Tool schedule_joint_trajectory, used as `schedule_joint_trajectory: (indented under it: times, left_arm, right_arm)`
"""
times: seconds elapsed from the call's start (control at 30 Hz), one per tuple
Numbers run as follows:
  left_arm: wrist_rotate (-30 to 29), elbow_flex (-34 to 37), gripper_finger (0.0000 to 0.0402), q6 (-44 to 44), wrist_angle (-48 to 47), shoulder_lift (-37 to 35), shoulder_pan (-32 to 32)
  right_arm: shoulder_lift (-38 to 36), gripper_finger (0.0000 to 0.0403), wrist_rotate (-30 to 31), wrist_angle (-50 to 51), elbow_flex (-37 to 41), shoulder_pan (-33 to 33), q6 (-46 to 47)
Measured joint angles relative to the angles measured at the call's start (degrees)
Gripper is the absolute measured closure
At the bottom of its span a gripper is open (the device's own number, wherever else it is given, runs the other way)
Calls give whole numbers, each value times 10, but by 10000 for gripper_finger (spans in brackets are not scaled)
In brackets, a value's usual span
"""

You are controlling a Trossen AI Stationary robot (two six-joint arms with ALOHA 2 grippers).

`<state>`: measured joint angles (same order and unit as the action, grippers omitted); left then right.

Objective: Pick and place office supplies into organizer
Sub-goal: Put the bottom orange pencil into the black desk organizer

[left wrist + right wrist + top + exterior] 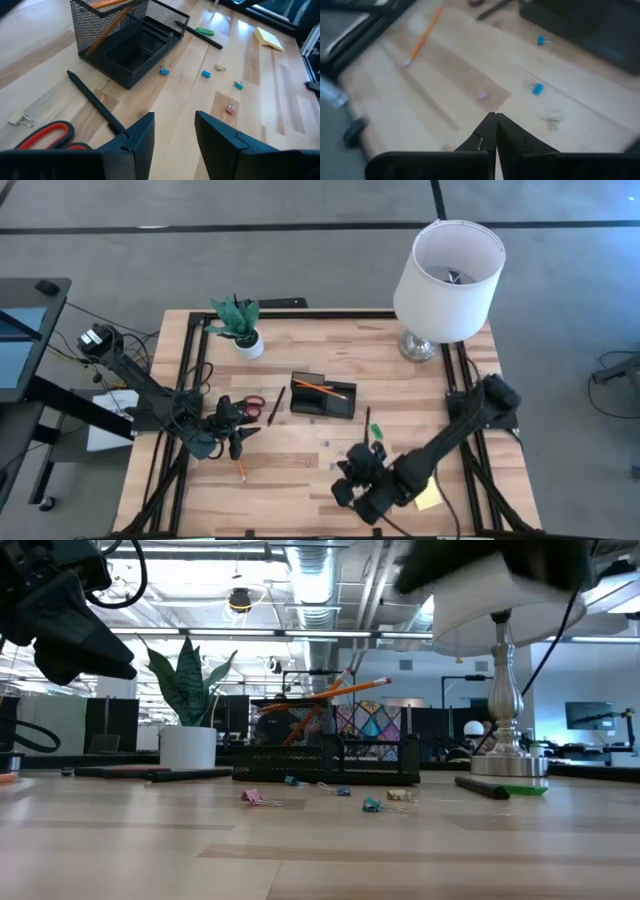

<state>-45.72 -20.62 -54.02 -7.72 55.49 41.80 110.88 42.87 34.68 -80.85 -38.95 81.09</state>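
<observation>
My black mesh organizer (322, 397) sits mid-tabletop (300, 470) with two orange pencils (320, 388) already in it, leaning tip-up across the basket; by my judgement the job is barely begun. The organizer's long axis runs left to right across the tabletop in the high view. A black pen (95, 102) lies just beside its left end, angled towards my left side, and the red-handled scissors (247, 404) lie beyond it, handles towards the pen. A third orange pencil (241, 471) rests near the front edge, small clips (371, 804) are scattered before the organizer, a green marker (375, 431) lies to its right, and the yellow sticky-note pad (428, 497) sits by my right arm. My left hand (174, 145) hovers half-open and empty above the pen and scissors. My right hand (495, 131) hangs over the clips, pinched shut on nothing I can see.
</observation>
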Motion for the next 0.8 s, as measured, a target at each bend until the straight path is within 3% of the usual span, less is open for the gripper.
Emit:
schedule_joint_trajectory:
  times: [0.13, 0.2, 0.4, 0.57, 0.8]
  left_arm:
    - [-6, 0, 265, -2, 16, 0, 0]
    - [-14, 0, 265, -2, 23, 0, 0]
    - [-19, 0, 265, -2, 49, 0, 0]
    - [-30, 0, 265, 0, 50, 0, 0]
    - [-30, 0, 265, 2, 51, 0, 0]
  right_arm:
    - [25, 402, 44, -53, 76, 10, 70]
    - [31, 402, 78, -32, 94, 24, 76]
    - [2, 402, 117, -35, 95, 81, -29]
    - [-18, 403, 34, -4, 94, 130, -52]
    - [-20, 403, 20, -9, 95, 182, -80]
